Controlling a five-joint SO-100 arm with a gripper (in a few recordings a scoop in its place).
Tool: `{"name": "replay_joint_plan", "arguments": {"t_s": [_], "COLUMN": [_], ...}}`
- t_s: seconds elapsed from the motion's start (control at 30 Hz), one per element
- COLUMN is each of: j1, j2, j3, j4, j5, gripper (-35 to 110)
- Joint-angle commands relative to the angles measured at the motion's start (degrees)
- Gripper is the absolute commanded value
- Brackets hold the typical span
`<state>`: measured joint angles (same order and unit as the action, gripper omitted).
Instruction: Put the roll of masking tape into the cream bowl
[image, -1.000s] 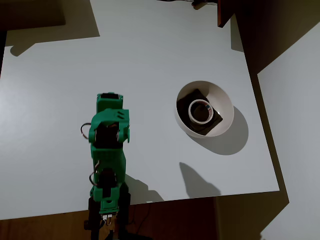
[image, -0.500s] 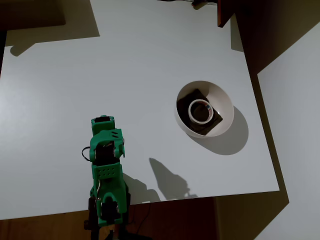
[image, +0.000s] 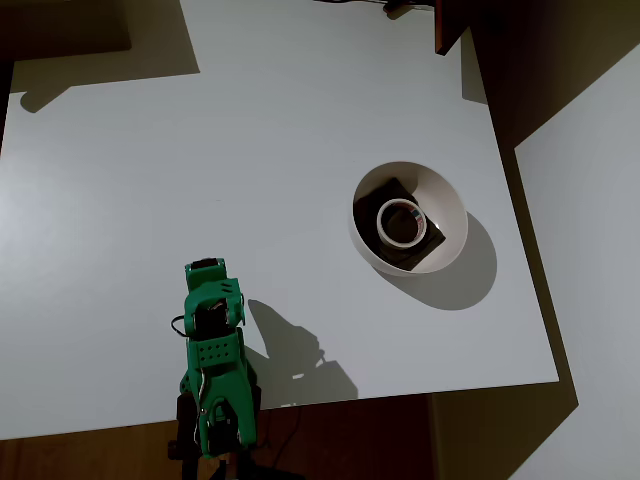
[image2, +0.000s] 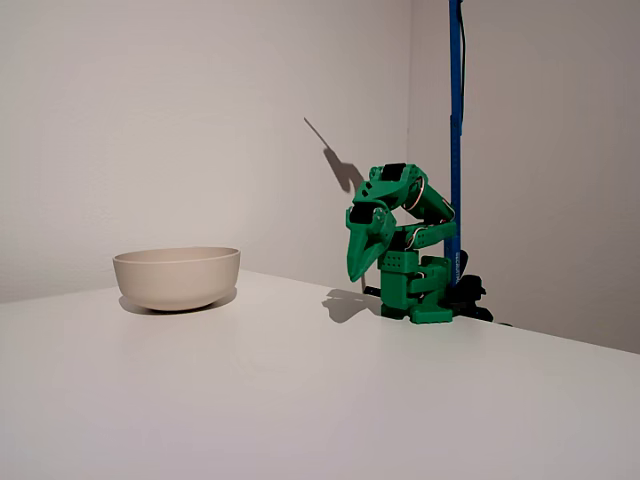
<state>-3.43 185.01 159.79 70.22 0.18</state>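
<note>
Roll of masking tape (image: 401, 223) lies in cream bowl (image: 452, 212), on a dark brown square block (image: 425, 254). Gripper (image2: 356, 274) folded at arm base, fingers together, holding nothing.

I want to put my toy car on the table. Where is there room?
Lots of room: the whole white table left of the cream bowl and above the green arm is bare. Inside the bowl it is crowded: the roll of masking tape sits on a dark block.
</note>
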Motion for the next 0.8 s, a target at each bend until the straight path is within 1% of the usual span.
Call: {"name": "replay_joint_plan", "arguments": {"t_s": [0.0, 0.33, 0.6, 0.77], "j1": [-0.70, 0.26, 1.58, 1.85], "j2": [9.14, 9.23, 9.23, 9.23], "j3": [4.31, 7.21, 7.21, 7.12], "j4": [3.60, 9.14, 9.14, 9.14], "j5": [-1.58, -1.23, -1.49, -1.23], "gripper": [-8, -8, -8, -5]}}
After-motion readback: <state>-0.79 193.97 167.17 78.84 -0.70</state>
